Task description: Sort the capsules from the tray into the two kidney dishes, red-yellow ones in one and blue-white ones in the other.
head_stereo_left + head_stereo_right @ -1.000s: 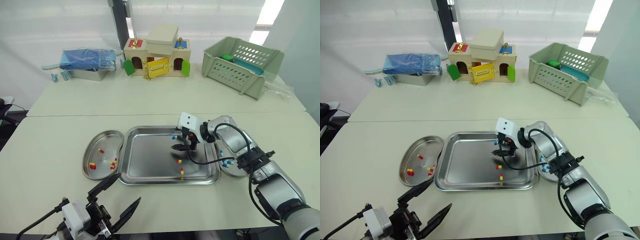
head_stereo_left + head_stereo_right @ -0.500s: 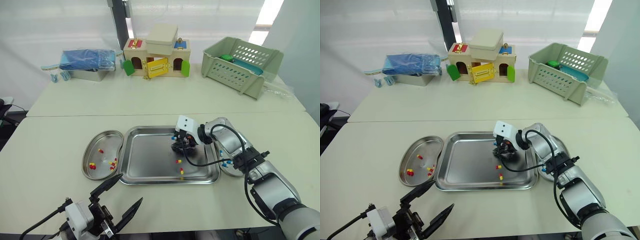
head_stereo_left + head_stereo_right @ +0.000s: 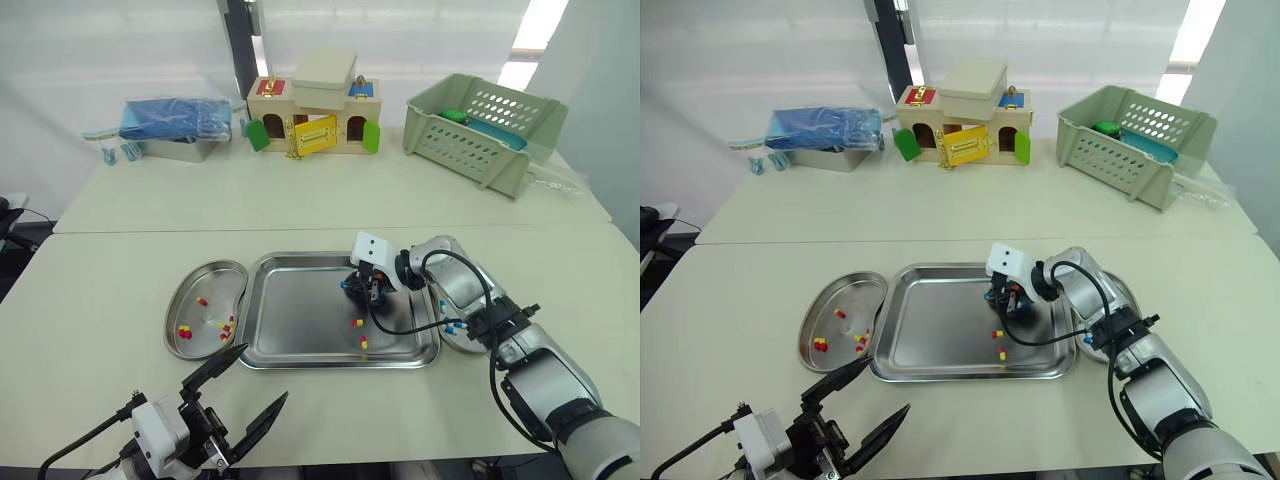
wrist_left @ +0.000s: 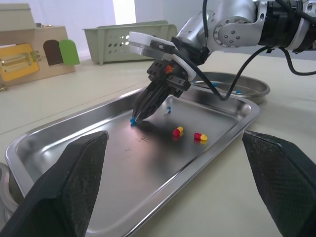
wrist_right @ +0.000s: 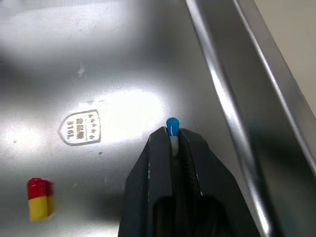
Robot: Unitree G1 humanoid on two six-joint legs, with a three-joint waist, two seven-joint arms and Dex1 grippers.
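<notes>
The right gripper (image 5: 172,134), ribbed black fingers pressed together, is pinching a smooth, rounded blue-white capsule (image 5: 172,126) on the mirror-bright steel tray (image 5: 237,108); the left gripper (image 3: 262,372) is gaping wide.

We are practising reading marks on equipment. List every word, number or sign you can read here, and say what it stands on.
Shield stamp on the tray floor: small stars with digits like "316", turned sideways; reading unsure.
Blue-white capsule in the right end effector and red-yellow capsule: no print readable.
Wooden house and basket: no lettering legible.
</notes>
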